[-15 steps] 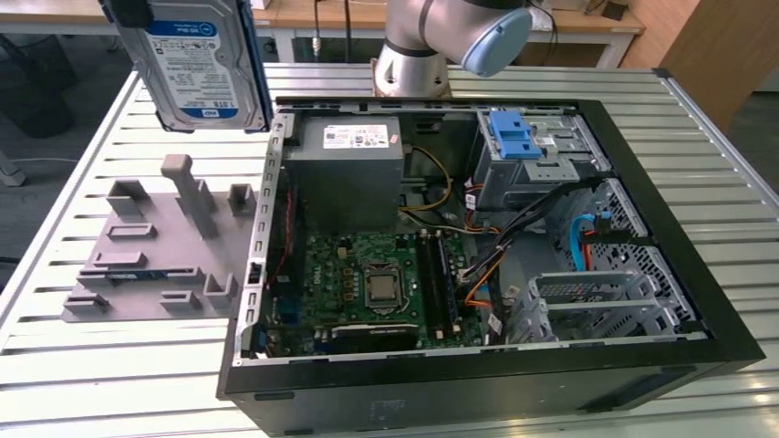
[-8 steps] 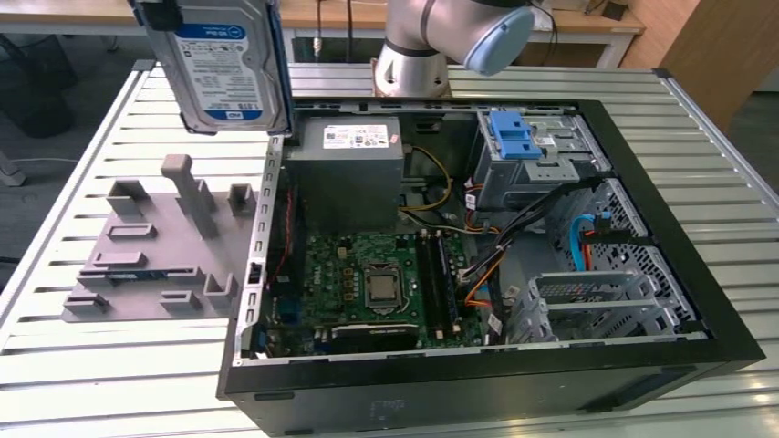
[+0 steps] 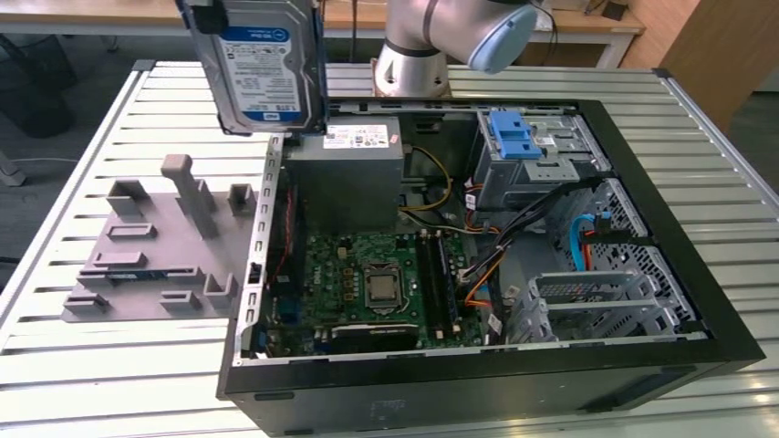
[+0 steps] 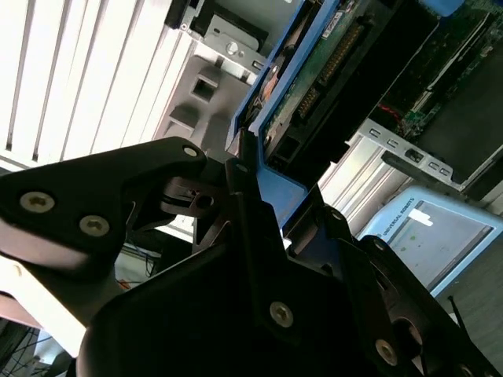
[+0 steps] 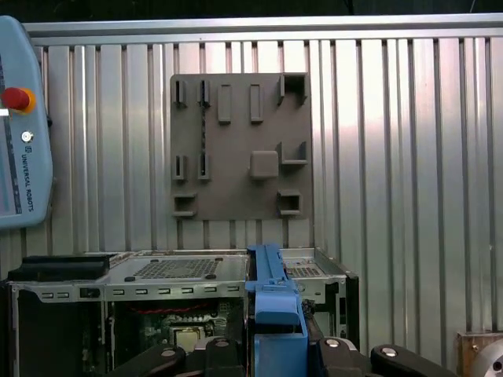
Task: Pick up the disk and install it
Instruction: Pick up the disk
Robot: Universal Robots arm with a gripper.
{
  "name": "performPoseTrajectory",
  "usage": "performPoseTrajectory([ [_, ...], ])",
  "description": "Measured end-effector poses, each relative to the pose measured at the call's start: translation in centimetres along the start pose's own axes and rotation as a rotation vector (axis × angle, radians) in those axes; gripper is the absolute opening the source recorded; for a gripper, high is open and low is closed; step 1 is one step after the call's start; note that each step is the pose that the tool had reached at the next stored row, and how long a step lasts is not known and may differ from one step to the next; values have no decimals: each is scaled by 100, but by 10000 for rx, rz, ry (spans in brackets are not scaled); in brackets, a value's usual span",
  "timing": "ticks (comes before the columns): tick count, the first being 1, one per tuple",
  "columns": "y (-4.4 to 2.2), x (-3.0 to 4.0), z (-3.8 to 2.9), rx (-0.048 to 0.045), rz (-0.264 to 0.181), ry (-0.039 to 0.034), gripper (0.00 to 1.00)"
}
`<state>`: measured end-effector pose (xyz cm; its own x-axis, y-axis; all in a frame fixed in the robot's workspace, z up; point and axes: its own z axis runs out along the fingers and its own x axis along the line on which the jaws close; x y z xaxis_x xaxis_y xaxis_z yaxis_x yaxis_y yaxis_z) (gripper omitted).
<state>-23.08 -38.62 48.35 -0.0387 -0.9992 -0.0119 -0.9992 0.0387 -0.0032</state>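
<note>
Blue caddy rim of the disk [image 3: 261,64] sits clamped in my pincer [image 5: 277,345]. Disk hangs upright, clear above the open computer case [image 3: 487,388], over the case's corner near its grey power supply [image 3: 347,182]. Grey fixture plate [image 3: 152,260] lies beside the case.

**Silver arm, black claw**

From here the arm [image 3: 414,55] is a smooth silver-grey tube, and a pale blue round cap [image 3: 502,36] covers its joint. In the second wrist view the gripper [image 4: 275,196] is matt black, built of flat, angular link plates [image 4: 118,196] pinned together. Small bright screw heads [image 4: 38,202] dot them, and a cream-white bracket [image 4: 31,294] edges one plate.
</note>
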Motion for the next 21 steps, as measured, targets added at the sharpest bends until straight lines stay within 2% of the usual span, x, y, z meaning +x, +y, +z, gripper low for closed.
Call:
performPoseTrajectory([
  [4, -172, -4, 12, -3, 0, -1, 36],
  [5, -191, 3, 15, -3, 0, -1, 36],
  [8, -217, 69, 24, -4, 1, 0, 36],
  [13, -234, 249, 47, -3, 1, -2, 36],
  [15, -257, 297, 52, -4, 1, 0, 36],
  [17, -328, 314, 58, -3, -1, -2, 36],
  [21, -510, 315, 68, -4, -1, -1, 36],
])
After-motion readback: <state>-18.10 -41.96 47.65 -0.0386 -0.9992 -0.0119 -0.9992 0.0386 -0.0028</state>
